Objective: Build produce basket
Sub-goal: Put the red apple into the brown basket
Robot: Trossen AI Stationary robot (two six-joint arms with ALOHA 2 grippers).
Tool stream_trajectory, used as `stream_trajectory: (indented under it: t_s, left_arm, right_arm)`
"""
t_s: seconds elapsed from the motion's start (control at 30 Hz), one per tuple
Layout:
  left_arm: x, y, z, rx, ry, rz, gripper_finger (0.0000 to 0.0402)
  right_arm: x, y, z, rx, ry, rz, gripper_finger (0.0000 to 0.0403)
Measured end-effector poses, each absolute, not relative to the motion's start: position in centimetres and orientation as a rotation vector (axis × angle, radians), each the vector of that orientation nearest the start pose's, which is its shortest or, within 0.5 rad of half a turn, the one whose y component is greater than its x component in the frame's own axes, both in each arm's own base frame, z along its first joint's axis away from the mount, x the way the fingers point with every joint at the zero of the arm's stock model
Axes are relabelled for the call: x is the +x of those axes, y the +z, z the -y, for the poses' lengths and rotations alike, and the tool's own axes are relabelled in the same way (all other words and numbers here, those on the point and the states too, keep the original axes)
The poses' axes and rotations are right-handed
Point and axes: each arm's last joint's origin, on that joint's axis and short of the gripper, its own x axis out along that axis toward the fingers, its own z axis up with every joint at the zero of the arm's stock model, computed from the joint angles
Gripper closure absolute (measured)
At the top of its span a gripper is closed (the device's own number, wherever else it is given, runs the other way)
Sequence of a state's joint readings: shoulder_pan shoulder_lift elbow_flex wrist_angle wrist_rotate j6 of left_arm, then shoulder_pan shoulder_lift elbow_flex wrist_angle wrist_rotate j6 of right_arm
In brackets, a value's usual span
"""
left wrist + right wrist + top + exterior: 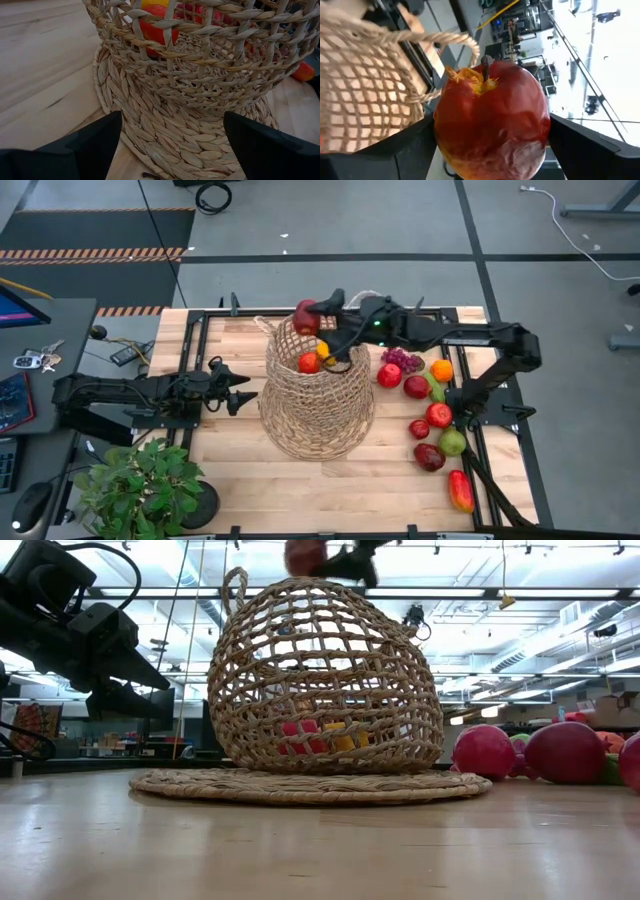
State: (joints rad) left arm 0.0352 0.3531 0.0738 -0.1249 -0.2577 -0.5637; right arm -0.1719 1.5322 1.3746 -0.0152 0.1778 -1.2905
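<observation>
Wooden counter [250,490] under bright workshop lights, and the wicker basket [318,395] stands mid-counter on its woven mat, a few pieces already inside; more produce [432,415] waits in a loose cluster beside it on the right arm's side. Right tool [318,310] hovers over the basket's neck, jaws spread wide around a red apple [490,120] pinched across its middle; it looks smooth, hard and light, likely to roll, so a grip at the widest part seems safest; left tool [167,145] idles, jaws parted and empty, near the basket's base.
</observation>
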Motion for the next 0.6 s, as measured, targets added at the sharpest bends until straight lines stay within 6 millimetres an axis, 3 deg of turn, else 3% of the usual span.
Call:
stream_trajectory:
  t_s: [0.23,0.6]
  left_arm:
    - [11.2,14.7,-1.1,-0.507,0.394,-0.31,0.0045]
    - [11.2,14.7,-1.1,-0.507,0.394,-0.31,0.0045]
  right_arm:
    - [38.0,33.2,7.9,-1.286,-0.271,-0.535,0.0046]
    - [39.7,29.1,8.2,-1.078,-0.239,-0.644,0.0046]
